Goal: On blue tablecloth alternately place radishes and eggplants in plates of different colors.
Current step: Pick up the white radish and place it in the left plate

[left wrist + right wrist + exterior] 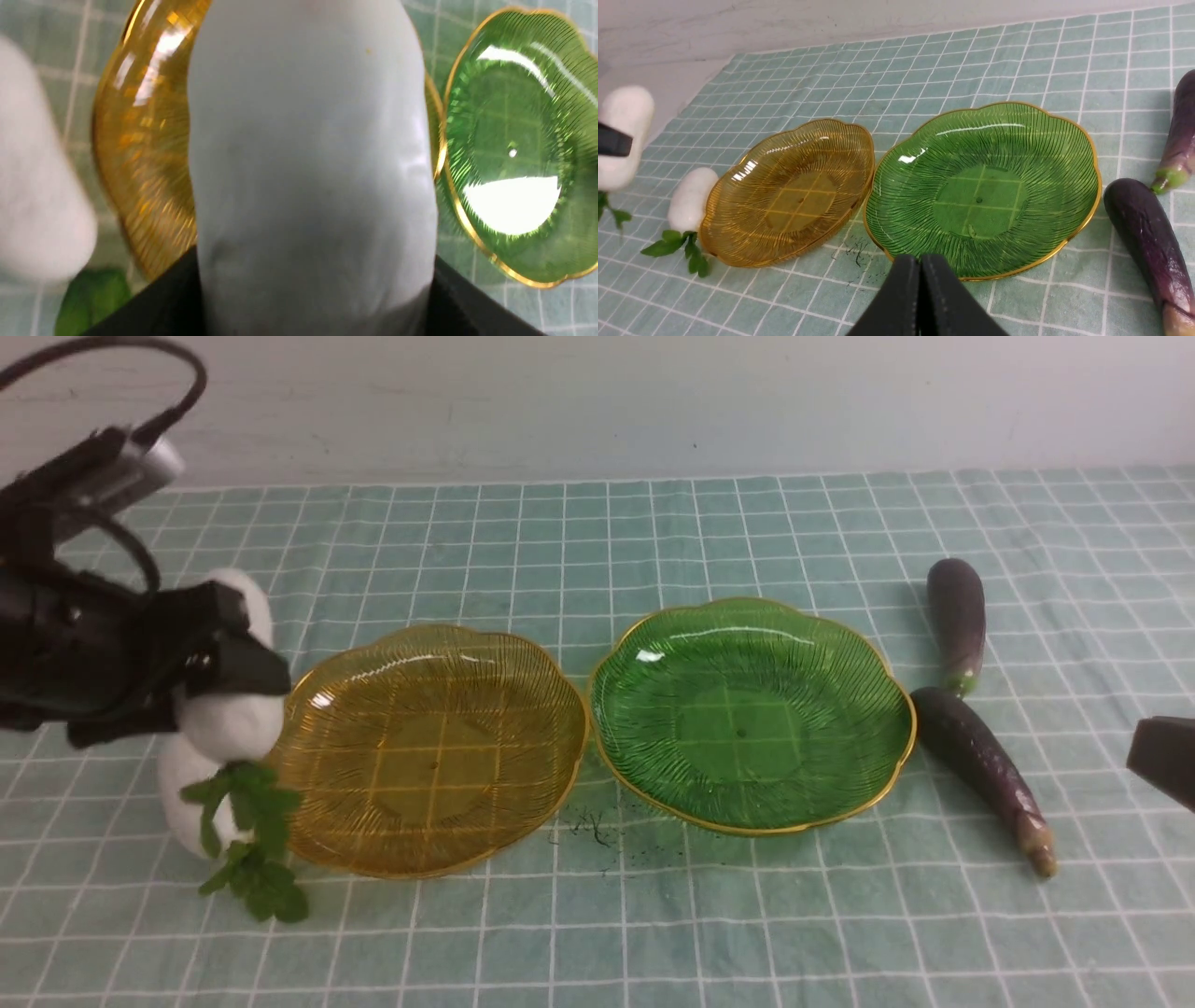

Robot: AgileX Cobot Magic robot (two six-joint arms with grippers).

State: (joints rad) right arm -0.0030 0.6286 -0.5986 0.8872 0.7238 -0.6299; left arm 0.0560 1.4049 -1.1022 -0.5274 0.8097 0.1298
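My left gripper [233, 667] is shut on a white radish [235, 721], held above the blue tablecloth [653, 523] just left of the amber plate [429, 747]. Its green leaves hang down. In the left wrist view that radish [308, 163] fills the middle between the black fingers [467, 310]. A second radish [182, 793] lies on the cloth beside the amber plate. The green plate [747, 719] stands to the right, nothing in it. Two purple eggplants [957, 616] [980, 765] lie right of it. My right gripper [920, 280] is shut, holding nothing, high above the cloth to the right of the eggplants.
A pale wall runs along the back edge of the cloth. Dark specks [588, 826] lie on the cloth between the two plates at the front. The plates' rims nearly touch.
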